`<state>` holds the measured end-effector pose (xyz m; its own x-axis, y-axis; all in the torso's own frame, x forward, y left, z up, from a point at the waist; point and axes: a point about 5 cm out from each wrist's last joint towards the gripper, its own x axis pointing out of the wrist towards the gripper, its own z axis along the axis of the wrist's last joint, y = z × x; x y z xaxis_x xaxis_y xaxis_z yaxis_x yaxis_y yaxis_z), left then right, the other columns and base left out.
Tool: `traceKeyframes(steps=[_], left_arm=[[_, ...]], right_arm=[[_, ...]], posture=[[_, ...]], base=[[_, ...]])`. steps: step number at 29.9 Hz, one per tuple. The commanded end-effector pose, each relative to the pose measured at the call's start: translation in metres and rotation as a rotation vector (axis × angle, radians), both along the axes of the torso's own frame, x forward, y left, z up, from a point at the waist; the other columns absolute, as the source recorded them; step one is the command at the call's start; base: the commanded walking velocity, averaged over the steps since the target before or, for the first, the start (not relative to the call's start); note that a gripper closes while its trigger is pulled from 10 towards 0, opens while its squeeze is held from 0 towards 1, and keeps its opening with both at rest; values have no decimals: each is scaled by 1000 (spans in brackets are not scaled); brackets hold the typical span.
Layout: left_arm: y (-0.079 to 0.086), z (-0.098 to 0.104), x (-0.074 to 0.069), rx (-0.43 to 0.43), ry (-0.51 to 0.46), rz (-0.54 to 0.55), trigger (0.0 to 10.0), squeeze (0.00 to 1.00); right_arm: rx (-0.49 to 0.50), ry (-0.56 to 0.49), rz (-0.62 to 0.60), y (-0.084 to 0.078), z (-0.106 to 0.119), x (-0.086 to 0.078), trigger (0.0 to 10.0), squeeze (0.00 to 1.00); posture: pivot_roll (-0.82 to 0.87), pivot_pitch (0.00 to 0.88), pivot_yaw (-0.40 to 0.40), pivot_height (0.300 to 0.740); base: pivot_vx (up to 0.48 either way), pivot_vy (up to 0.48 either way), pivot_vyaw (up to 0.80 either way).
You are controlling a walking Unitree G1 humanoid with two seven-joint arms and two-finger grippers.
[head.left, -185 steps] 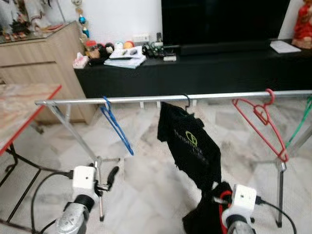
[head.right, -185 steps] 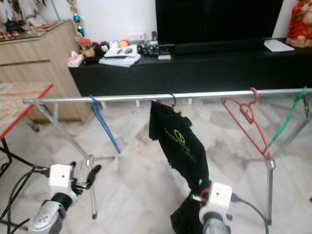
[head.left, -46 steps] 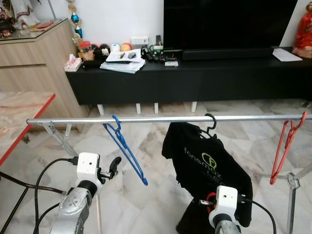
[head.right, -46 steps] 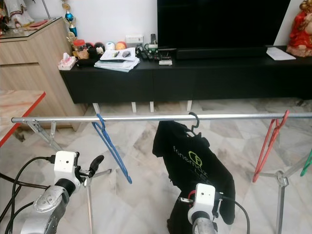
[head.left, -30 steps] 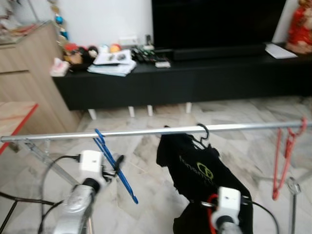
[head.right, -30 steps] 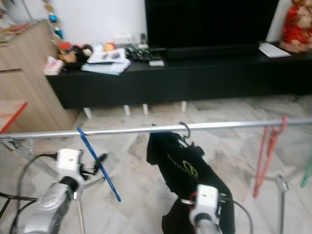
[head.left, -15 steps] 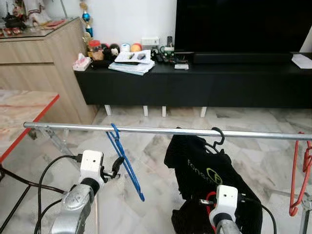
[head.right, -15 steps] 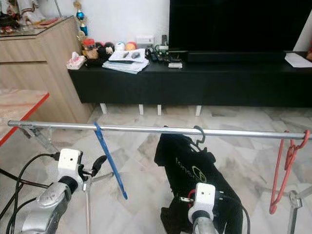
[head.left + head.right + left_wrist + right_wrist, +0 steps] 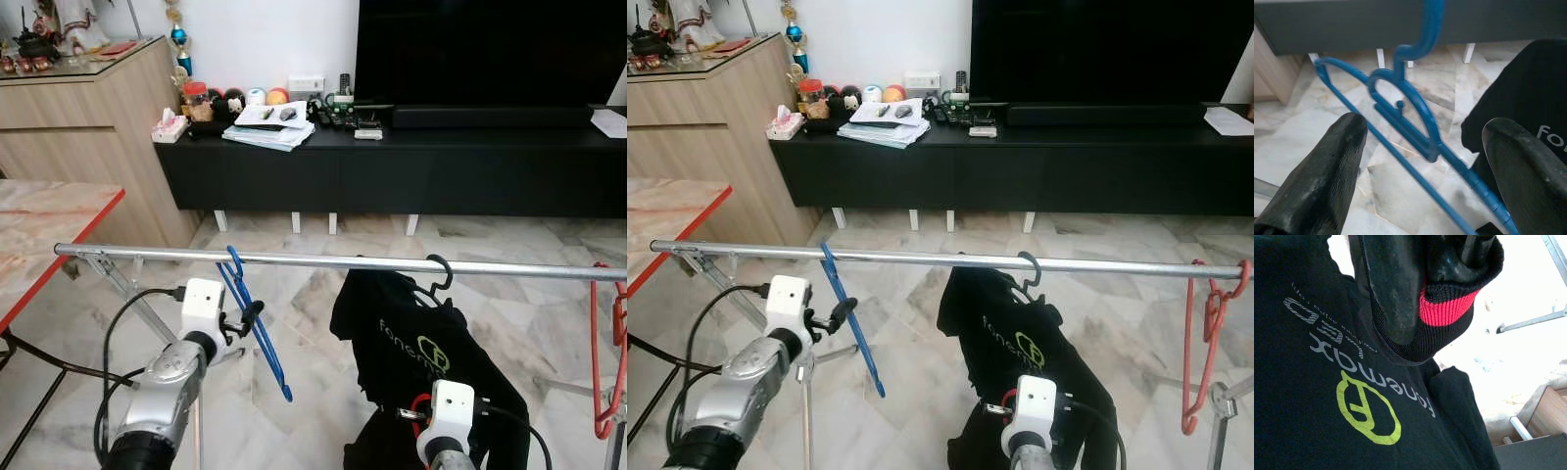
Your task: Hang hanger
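The blue hanger (image 9: pixel 253 323) is hooked on the silver rail (image 9: pixel 147 255), dangling at a slant just left of the black t-shirt (image 9: pixel 416 338) on its own black hanger (image 9: pixel 434 272). The left gripper (image 9: pixel 1420 161) is right up at it, fingers spread wide either side without touching. The right gripper (image 9: pixel 1425 284) has a red-striped band of black cloth pinched between its fingers, and a red hanger (image 9: pixel 609 362) sits far right on the rail.

Thin blue plastic hanger (image 9: pixel 257 333) hooked over the horizontal silver metal rail (image 9: pixel 323 261), body slanting down, black hanger (image 9: pixel 438 277) on the same rail carrying a black T-shirt with green logo (image 9: pixel 416 343), draped low
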<state>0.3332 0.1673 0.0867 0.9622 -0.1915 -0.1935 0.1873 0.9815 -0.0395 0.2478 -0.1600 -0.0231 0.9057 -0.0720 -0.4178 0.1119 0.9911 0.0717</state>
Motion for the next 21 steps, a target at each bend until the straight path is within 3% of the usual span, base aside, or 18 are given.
traceKeyframes(steps=[1, 5, 13, 21], left_arm=[[-2, 1, 7, -7, 28, -4, 10000, 0], [-8, 3, 17, 23, 55, -13, 10000, 0], [-10, 9, 38, 47, 128, 102, 10000, 0], [-6, 14, 44, 60, 151, 200, 10000, 0]], right_arm=[[1, -28, -9, 0, 3, 1, 10000, 0], [-4, -29, -25, -4, 3, -2, 10000, 0], [-6, -26, -32, -3, 1, -10, 10000, 0], [-8, -22, -37, -4, 0, -12, 10000, 0]], posture=[[-16, 48, 91, 740], [-28, 55, 96, 740], [-41, 82, 100, 740], [-47, 90, 102, 740]], base=[[0, 0, 0], [0, 0, 0], [0, 0, 0], [0, 0, 0]])
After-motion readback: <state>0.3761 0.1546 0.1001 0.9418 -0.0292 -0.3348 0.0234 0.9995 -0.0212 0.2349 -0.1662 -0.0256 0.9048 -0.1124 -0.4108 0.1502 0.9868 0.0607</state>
